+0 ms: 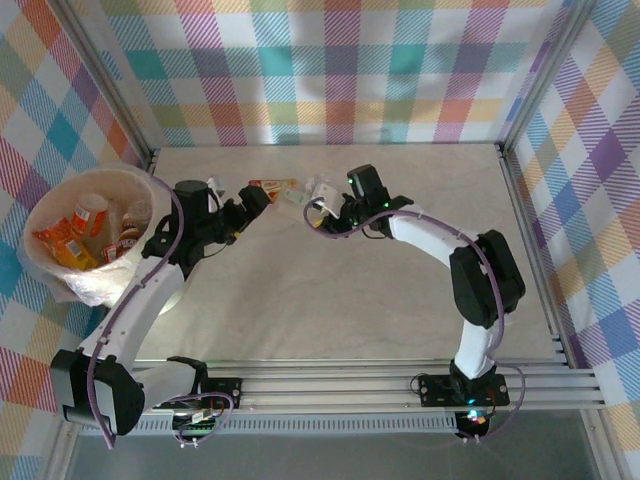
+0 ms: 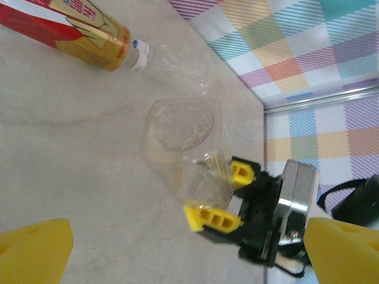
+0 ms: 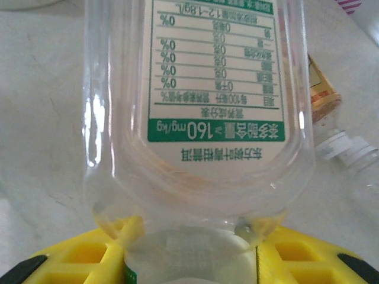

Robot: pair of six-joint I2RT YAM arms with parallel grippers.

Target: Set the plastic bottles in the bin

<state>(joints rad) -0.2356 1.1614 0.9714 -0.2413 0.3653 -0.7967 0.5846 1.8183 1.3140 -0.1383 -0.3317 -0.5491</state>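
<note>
Clamping the capped end of a clear, green-labelled bottle (image 3: 195,118) are the right fingers (image 3: 89,260); left fingers (image 2: 32,248) stand wide.

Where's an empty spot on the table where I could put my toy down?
Biggest bare patch: the middle of the table, between the left arm and the right arm. The far right corner, past the right arm, is bare too. Crowded: the far middle, where the red-labelled bottle and the clear bottle lie by the left gripper and the right gripper.
</note>
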